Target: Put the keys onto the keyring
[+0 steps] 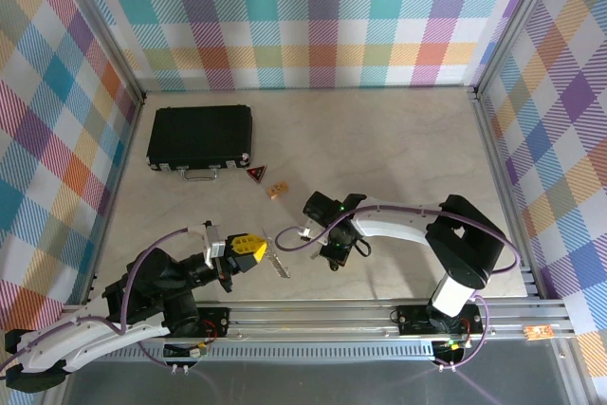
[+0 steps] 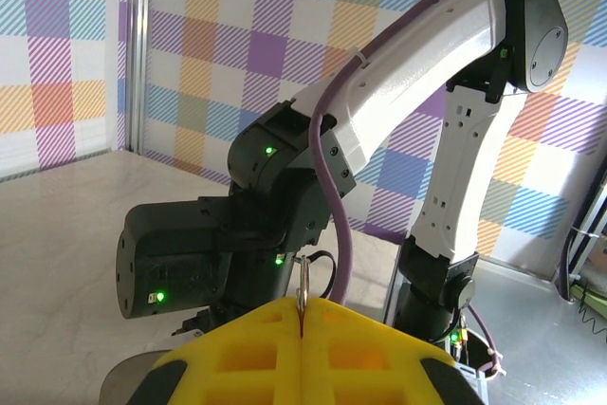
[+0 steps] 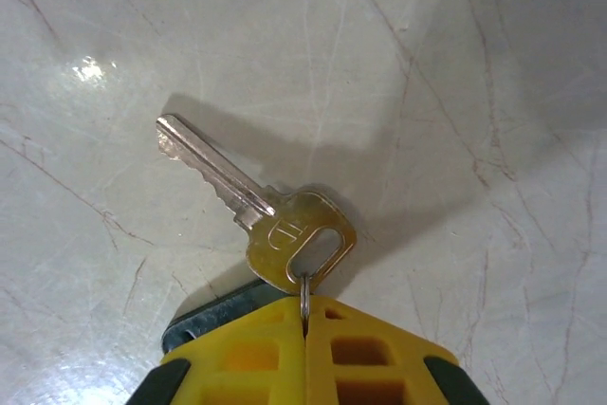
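L fingers hold a metal piece well above the worktop [image 1: 398, 139] near the front edge, w/ the R arm [image 1: 398, 227] reaching down close beside them.

R wrist cam: R fingers [image 3: 370, 353] are pressed together, pinching a thin wire loop [image 3: 304, 293] that runs thru the bow hole of one key [image 3: 256, 211]. Blade points up-left over the marbled surface & casts a shadow; can't tell if it touches. Gripping the loop rather than the key prob. leaves the key free to swing & keeps the bow hole unblocked.

L wrist cam: L fingers are also pressed together, w/ a thin metal piece [image 2: 303, 286] standing edge-on out of the seam between them. Can't tell if it's ring wire or a key blade. They aim straight at the R wrist, so the 2 arms look set up to meet, one steadying while the other threads.

Judgement: mid-task, both sides gripped, joining not yet done. Next move needs fine alignment; thin wire could slip or twist in the pinch.

At the back, black case [image 1: 199, 137], red tag [image 1: 256, 175] & wood block [image 1: 276, 191] sit well apart, not involved.
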Controlling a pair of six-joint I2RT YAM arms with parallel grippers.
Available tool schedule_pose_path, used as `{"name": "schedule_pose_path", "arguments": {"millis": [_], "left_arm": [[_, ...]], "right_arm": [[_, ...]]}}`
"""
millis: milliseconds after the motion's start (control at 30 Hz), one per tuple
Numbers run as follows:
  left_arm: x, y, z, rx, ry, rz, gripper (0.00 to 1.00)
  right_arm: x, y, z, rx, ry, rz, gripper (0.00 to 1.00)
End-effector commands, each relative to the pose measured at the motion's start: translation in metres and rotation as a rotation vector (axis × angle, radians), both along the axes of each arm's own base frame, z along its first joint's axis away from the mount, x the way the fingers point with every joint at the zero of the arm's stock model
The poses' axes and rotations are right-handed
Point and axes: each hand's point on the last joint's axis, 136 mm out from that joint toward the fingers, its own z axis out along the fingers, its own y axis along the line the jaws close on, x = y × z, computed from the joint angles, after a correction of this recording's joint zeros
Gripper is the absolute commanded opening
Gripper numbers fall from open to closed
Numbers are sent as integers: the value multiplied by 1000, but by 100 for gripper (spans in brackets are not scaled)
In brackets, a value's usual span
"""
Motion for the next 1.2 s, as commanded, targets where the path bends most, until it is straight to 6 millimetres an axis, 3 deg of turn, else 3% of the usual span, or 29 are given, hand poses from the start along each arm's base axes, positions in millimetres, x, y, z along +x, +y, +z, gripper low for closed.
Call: {"name": "schedule_pose_path", "arguments": {"millis": [0, 167, 267, 533, 800, 1167], "left_arm": [[-3, 2, 4, -25, 0, -7, 0], [-3, 3, 5, -27, 0, -8, 0], [-3, 3, 6, -27, 0, -6, 0], [-3, -1, 12, -7, -9, -13, 0], [-8, -18, 21, 45, -29, -82, 0], [-9, -40, 30, 83, -73, -132, 0]], "right_arm": [[4, 6, 18, 49, -44, -4, 0], [3, 10, 34, 115, -65, -19, 0], [-1, 18, 56, 225, -79, -20, 0], [-30, 45, 153, 680, -105, 55, 0], [-54, 48, 227, 940, -111, 130, 0], [-85, 47, 278, 1120, 10, 172, 0]]}}
